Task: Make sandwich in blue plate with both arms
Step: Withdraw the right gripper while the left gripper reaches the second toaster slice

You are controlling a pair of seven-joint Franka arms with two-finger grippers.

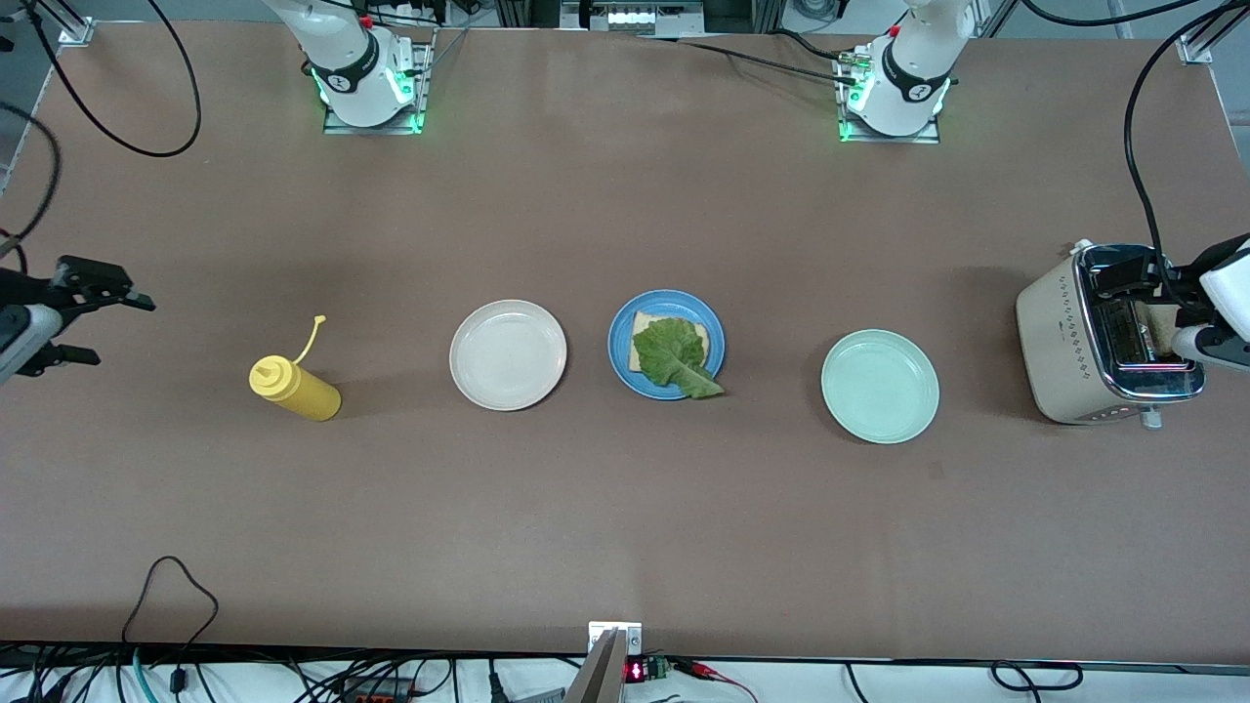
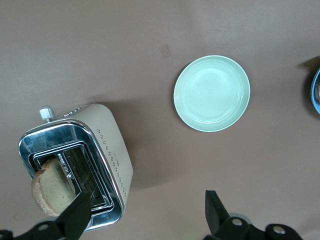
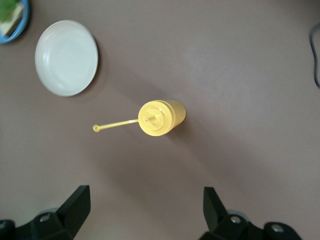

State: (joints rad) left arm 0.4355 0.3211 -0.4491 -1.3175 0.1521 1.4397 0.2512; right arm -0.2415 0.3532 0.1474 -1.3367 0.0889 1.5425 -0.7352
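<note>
Black-fingered right tool [image 3: 144,197]: hangs over the worktop [image 1: 625,547] edge at the right arm's end, jaws wide, holding nothing. I judge this arm to be on the move.

Yellow squeeze bottle [image 1: 293,388]: stands upright on the worktop near the right arm's end, cap strap sticking out. It is nearest to the moving tool but untouched.

Cream-white plate [image 1: 508,353]: nothing on it, midway between the base edge and the front-camera edge, beside the bottle. Its contents have probably gone into the build.

Blue plate [image 1: 619,322]: at the worktop's centre, just beside the cream one and reachable by both arms. This is where the sandwich is being assembled.

Sandwich, part-built: one bread slice [image 1: 642,320] lies flat on the blue plate with a lettuce leaf [image 1: 672,353] on top, the leaf tip overhanging the rim toward the front camera. No top slice yet.

Mint-green plate [image 1: 880,386]: bare, between the blue plate and the toaster.

Cream and chrome toaster [image 1: 1074,342]: near the worktop edge at the left arm's end. A toasted slice [image 2: 50,190] stands up out of its slot, ready to lift.

Left tool [image 2: 147,200]: poised over the toaster, pointing down, jaws wide and gripping nothing. One finger [image 2: 80,212] is close by the slice and the other hangs clear of the toaster body. I read this as lining up to take the top slice, and it looks off-centre for now.
</note>
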